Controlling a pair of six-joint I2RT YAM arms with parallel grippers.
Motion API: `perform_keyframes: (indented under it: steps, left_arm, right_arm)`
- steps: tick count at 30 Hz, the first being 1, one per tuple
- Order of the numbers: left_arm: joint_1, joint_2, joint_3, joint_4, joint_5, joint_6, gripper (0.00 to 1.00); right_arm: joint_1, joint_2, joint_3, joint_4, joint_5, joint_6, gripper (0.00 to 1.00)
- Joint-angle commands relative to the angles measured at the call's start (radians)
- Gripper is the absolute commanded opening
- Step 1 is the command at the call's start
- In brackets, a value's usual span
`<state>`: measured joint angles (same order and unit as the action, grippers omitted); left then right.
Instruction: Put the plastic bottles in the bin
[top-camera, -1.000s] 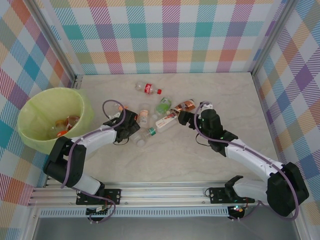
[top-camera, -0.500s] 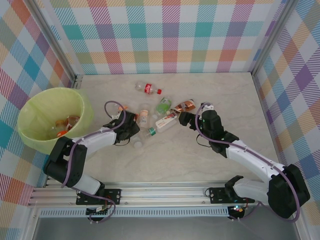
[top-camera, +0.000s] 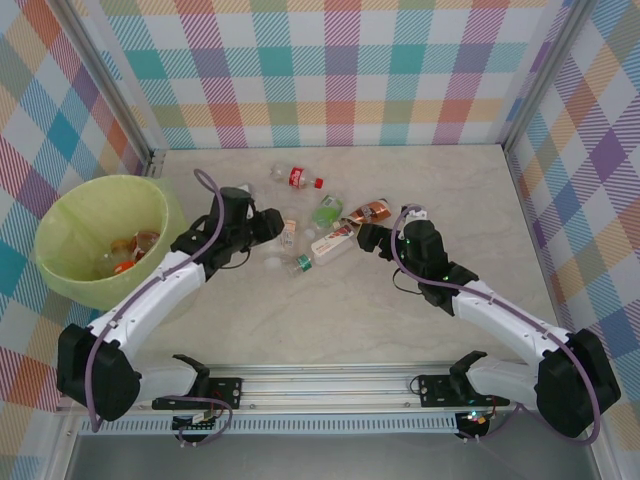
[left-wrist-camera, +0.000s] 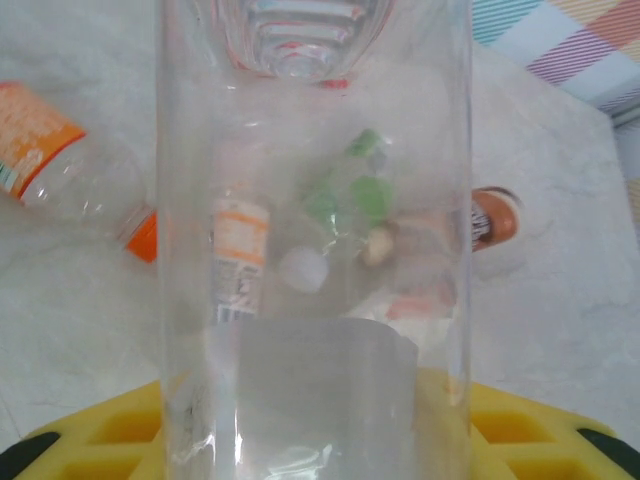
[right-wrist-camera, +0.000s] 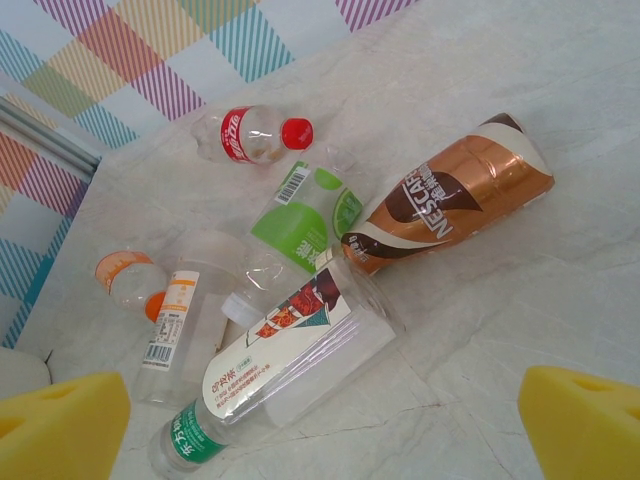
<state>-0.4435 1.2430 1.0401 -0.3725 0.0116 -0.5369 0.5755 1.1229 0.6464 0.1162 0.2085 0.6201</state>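
— What has changed?

— Left side. A second ago my left gripper (top-camera: 266, 222) was down in the pile with its fingers wide. Now they are clenched on a clear plastic bottle (left-wrist-camera: 315, 250), and the arm has swung up and slightly toward the back of the table. In the wrist view the bottle stands upright between my yellow pads. I judge it to be off the table.

— What does that mean for the job?

— One more bottle is picked, and the carry comes next. The round yellow-green translucent bin (top-camera: 62, 283) sits at far left with a few bottles already in it.

— And the right hand?

— My right gripper (top-camera: 366, 238) hangs released, its yellow foam fingertips (right-wrist-camera: 60, 425) wide apart, just short of the pile. Nearest is the white-labelled clear bottle (right-wrist-camera: 290, 355), then the brown coffee bottle (right-wrist-camera: 450, 205) and the green-labelled bottle (right-wrist-camera: 305, 215). The red-capped bottle (right-wrist-camera: 250, 135) lies farthest back.

— Room to move?

— The pale marbled tabletop (top-camera: 330, 320) is bare between my left gripper and the bin. I reckon the held bottle must clear the bin's raised rim. The checked walls (top-camera: 330, 90) close the back and both sides, and the bin sits tight to the left one. The pile lies mid-table, well apart from every wall, with open ground on the near side.
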Motion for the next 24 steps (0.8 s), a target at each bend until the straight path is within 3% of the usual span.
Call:
perform_keyframes:
  steps: [1,10,14,19,24]
  left_arm:
    - [0.009,-0.016,0.144,-0.185,0.012,0.103,0.41]
    - [0.009,-0.013,0.428,-0.427,-0.119,0.239,0.41]
    - [0.009,-0.012,0.576,-0.569,-0.318,0.307,0.41]
    - [0.009,-0.044,0.674,-0.618,-0.493,0.39,0.41]
    - [0.019,-0.034,0.756,-0.684,-0.746,0.433,0.41]
  right_arm:
    - [-0.006,0.005,0.022,0.024,0.007,0.002,1.0]
    - [-0.006,-0.002,0.019,0.018,0.055,-0.011,1.0]
    - [-0.006,-0.006,0.037,-0.009,0.041,-0.067,1.0]
    - [-0.006,-0.012,0.052,-0.04,0.071,-0.084,1.0]
    - [-0.006,-0.026,0.024,0.007,0.093,-0.058,1.0]
